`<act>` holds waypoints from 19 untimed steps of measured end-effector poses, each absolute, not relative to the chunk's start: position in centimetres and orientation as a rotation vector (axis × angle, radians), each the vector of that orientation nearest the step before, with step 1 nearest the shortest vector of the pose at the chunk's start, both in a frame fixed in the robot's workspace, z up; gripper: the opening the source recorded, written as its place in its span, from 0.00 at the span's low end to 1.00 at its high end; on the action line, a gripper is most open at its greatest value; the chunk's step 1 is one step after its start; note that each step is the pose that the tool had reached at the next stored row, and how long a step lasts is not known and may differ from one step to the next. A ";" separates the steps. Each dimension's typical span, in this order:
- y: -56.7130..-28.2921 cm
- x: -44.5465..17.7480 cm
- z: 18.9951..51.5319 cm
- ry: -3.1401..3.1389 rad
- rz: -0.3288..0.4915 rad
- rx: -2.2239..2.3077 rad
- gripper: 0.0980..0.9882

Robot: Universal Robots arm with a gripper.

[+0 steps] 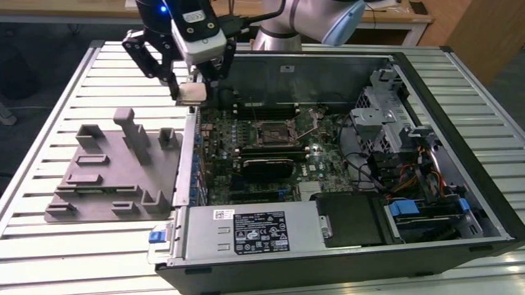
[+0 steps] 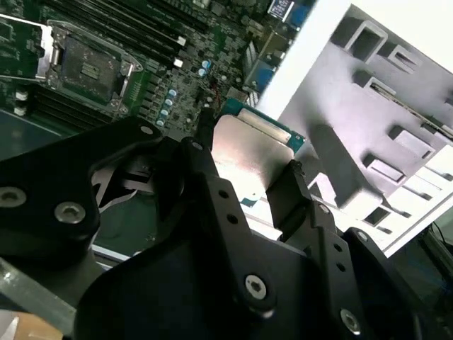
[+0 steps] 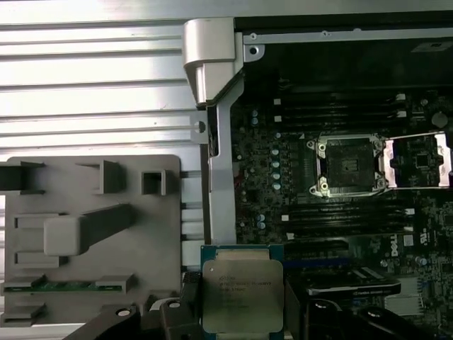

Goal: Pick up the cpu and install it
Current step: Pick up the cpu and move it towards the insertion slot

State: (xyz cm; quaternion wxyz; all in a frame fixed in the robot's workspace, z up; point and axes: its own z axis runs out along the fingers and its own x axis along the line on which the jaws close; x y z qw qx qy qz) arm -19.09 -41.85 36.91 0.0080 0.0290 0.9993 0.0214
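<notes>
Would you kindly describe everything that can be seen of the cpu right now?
The cpu is a small flat square chip: a shiny silver metal lid with faint print, on a thin green board rim. The gripper clamps it by two opposite edges, lid facing the wrist cameras, held in the air over the case wall, between the grey fixture plate and the motherboard.

The cpu (image 3: pixel 243 294) has a shiny metal top; the fixture plate (image 3: pixel 159 248) is matt grey plastic.

Grey plate (image 1: pixel 123 184), just beside computer case (image 1: pixel 345 70)
</notes>
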 end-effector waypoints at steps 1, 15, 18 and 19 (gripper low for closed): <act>-41.9 -18.8 36.9 3.124 0.067 0.091 0.50; -41.8 -14.7 36.9 3.127 0.067 0.091 0.50; -41.8 -13.7 36.9 3.128 0.067 0.091 0.50; -41.8 -13.3 36.9 3.128 0.067 0.091 0.50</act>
